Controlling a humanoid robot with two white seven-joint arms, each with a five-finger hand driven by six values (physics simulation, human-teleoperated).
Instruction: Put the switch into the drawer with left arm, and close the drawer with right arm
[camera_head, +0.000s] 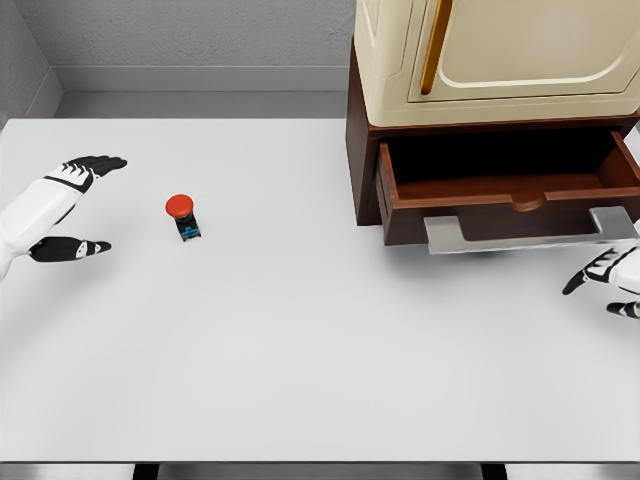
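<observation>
A small red-capped switch (182, 216) stands on the white table (300, 380), well left of the open drawer (505, 195). The left hand (65, 210), spread and empty, hovers just left of it; the right hand (610, 280), relaxed, waits below the drawer's handle

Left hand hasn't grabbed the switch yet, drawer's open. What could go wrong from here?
1. The switch is small, with a round red cap; the open left hand might knock it away or tip it while closing.
2. The drawer sits far across the table, so the carry is long and a loose grasp may drop it.
3. The right hand hovers near the drawer handle and could push early.
</observation>
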